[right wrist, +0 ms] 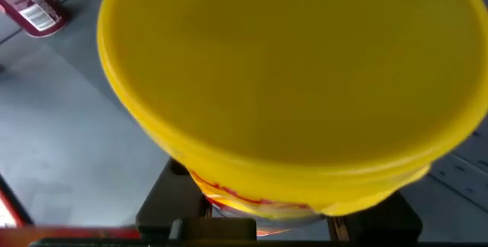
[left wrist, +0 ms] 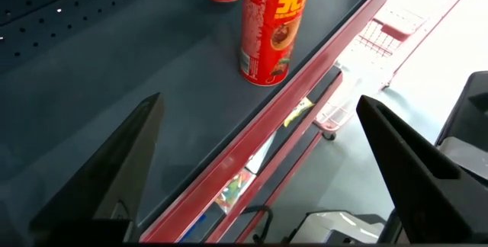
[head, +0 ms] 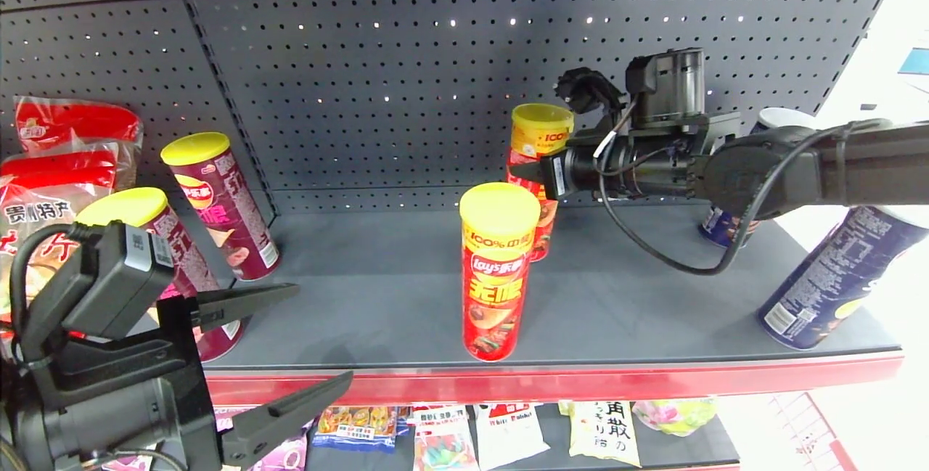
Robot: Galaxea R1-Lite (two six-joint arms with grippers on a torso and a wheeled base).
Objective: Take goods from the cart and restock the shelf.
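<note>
A red chip can with a yellow lid (head: pixel 493 275) stands upright near the front of the grey shelf (head: pixel 639 311). Behind it is a second red can (head: pixel 541 133), upright, and my right gripper (head: pixel 537 172) is shut on its side, reaching in from the right. In the right wrist view that can's yellow lid (right wrist: pixel 297 79) is close up, with a dark finger (right wrist: pixel 171 201) on each side below it. My left gripper (head: pixel 324 332) is open and empty, low at the left in front of the shelf's red edge (left wrist: pixel 252 148). The front can (left wrist: pixel 271 26) stands beyond its fingertips.
Two maroon cans (head: pixel 221 202) and red snack bags (head: pixel 65 144) fill the shelf's left end. Blue cans (head: pixel 827 282) stand at the right end, the nearer one tilted. Packets (head: pixel 508 435) lie on the lower shelf. A wire cart (left wrist: pixel 385 41) stands below right.
</note>
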